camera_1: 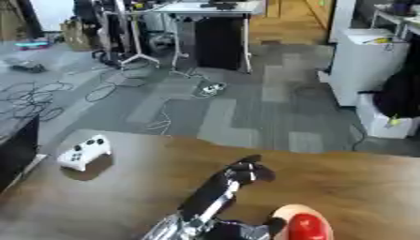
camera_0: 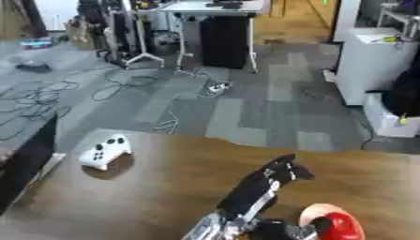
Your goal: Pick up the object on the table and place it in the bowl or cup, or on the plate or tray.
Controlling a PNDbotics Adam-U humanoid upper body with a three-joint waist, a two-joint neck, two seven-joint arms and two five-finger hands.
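I read this as the very start of the pick: nothing is held yet. The white game controller (camera_0: 105, 152) sits on its own near the far left edge of the brown wooden table (camera_0: 164, 187), well apart from everything else. At the near edge, toward the right corner, I can make out a pale round plate (camera_0: 316, 213) with something red and rounded (camera_0: 344, 227) lying on it — I cannot tell what the red thing is.

One black arm comes up from the near edge at about the middle, and its hand (camera_0: 283, 171) is raised over the middle of the table with the fingers spread open; it grips nothing that I can see. From where it enters I cannot be sure which arm it is, though I take it for the left. The other hand does not show in either view.

The next move, as I judge it, is a long reach to the left and away from me: I would bring the hand across to the controller, keep the fingers spread while coming down, and close around its body — then carry it back to the plate, minding that the red thing already takes up part of it.
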